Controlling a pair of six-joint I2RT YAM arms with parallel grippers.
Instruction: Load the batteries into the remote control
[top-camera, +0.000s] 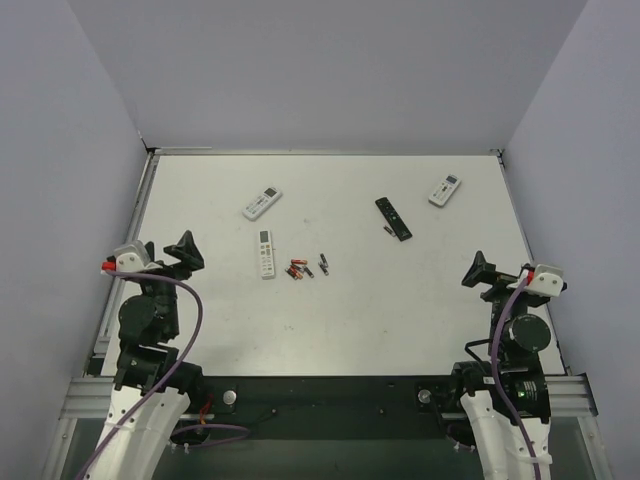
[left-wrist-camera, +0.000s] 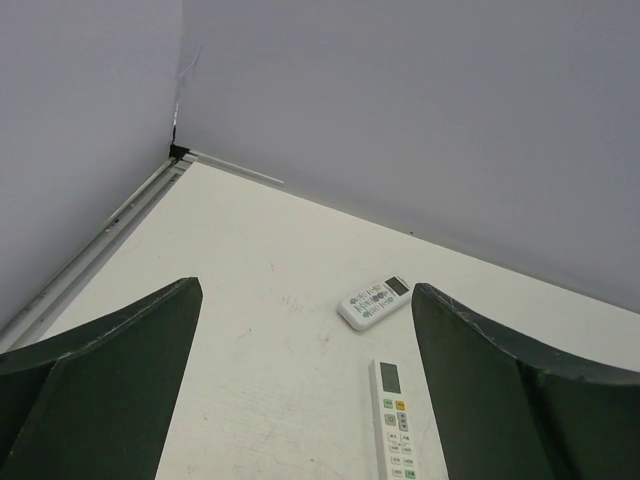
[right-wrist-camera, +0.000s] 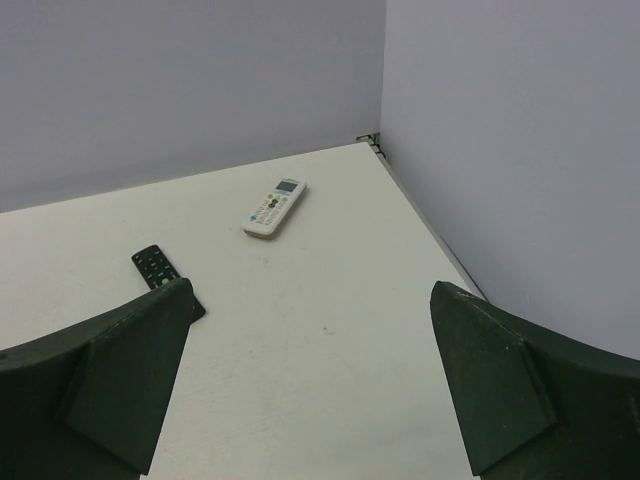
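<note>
The batteries (top-camera: 305, 268) lie loose on the white table (top-camera: 350, 320), in a small cluster near its middle, touched by neither arm. The cluster has red-and-black cells on its left and darker ones to their right, all just right of the lower end of an upright white remote (top-camera: 265, 253). One more tiny dark cell (top-camera: 388, 230) lies just beside the left edge of the black remote (top-camera: 393, 218), which sits slanted right of centre. A tilted white remote (top-camera: 262, 203) lies further back on the left, and another white remote (top-camera: 444, 190) lies near the far right corner. The left gripper (top-camera: 188, 252) hangs over the left side of the table, well apart from the batteries. Its jaws are spread wide with nothing between them. In its wrist view, the left gripper (left-wrist-camera: 305, 290) frames bare tabletop, with the tilted remote (left-wrist-camera: 374, 302) beyond the gap and the upright remote (left-wrist-camera: 397, 420) closer in, just beside the right finger (left-wrist-camera: 500, 390). The right gripper (top-camera: 478, 271) hangs over the right side, also well away from the cells, with its jaws fully apart and holding nothing. In its own view, the right gripper (right-wrist-camera: 310, 290) shows only table between the fingers. The black remote (right-wrist-camera: 160, 272) is partly hidden behind the left finger (right-wrist-camera: 110, 390), and the far white remote (right-wrist-camera: 274, 208) lies ahead near the back wall.
</note>
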